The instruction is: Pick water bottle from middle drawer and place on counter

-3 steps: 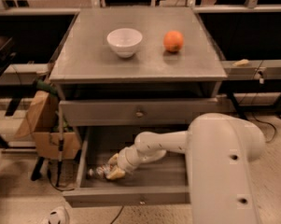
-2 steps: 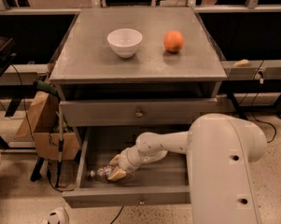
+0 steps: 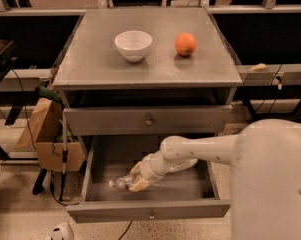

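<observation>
The middle drawer [image 3: 150, 210] is pulled open at the bottom of the grey cabinet. The water bottle [image 3: 119, 183] lies on its side at the drawer's left front, clear and crinkly. My white arm reaches from the right down into the drawer. My gripper [image 3: 135, 180] sits at the bottle's right end, its tan fingertips [image 3: 139, 185] against the bottle. The counter [image 3: 145, 49] is the grey cabinet top above.
A white bowl [image 3: 133, 45] and an orange [image 3: 185, 44] stand on the counter. A closed knobbed drawer front [image 3: 148, 120] sits above the open drawer. A cardboard box [image 3: 46, 134] and cables stand left of the cabinet.
The gripper and bottle have moved to the right and up in the drawer; the bottle seems slightly shifted at the gripper's tips.
</observation>
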### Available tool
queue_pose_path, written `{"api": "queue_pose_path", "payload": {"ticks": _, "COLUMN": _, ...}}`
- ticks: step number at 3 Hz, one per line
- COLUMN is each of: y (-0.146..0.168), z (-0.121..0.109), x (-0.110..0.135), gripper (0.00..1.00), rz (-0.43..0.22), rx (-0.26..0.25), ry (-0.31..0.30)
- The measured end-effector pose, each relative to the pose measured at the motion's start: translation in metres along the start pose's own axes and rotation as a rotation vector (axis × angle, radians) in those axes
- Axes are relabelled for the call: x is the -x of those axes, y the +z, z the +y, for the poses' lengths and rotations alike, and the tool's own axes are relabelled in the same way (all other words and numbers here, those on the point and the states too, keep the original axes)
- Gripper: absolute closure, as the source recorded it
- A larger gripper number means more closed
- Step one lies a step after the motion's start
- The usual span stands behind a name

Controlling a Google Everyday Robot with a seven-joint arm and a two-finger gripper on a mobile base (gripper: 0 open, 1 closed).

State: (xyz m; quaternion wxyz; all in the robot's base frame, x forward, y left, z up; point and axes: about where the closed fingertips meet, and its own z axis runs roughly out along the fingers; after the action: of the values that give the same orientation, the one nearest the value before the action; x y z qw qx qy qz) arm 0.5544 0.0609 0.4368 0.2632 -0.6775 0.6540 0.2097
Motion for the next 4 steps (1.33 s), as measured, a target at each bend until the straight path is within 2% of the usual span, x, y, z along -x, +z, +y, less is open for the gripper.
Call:
{"api": "queue_pose_path", "payload": {"ticks": 1, "y": -0.085, "z": 0.013, "x": -0.005, "gripper": 1.00, "rz": 0.045, "rx": -0.091, "ry": 0.003}}
{"api": "queue_pose_path", "payload": {"ticks": 2, "y": -0.182, "z": 0.013, "x": 0.007, "gripper": 1.00, "rz": 0.079, "rx": -0.198, "ry": -0.008}}
{"api": "queue_pose_path", "payload": {"ticks": 3, "y": -0.314, "z": -0.030, "x": 0.076, "gripper": 1.00, "rz": 0.096, "rx": -0.365, "ry": -0.073}}
{"api": "queue_pose_path", "payload": {"ticks": 4, "y": -0.379, "z": -0.070, "x": 0.143, "gripper": 1.00, "rz": 0.104, "rx": -0.461, "ry": -0.104}}
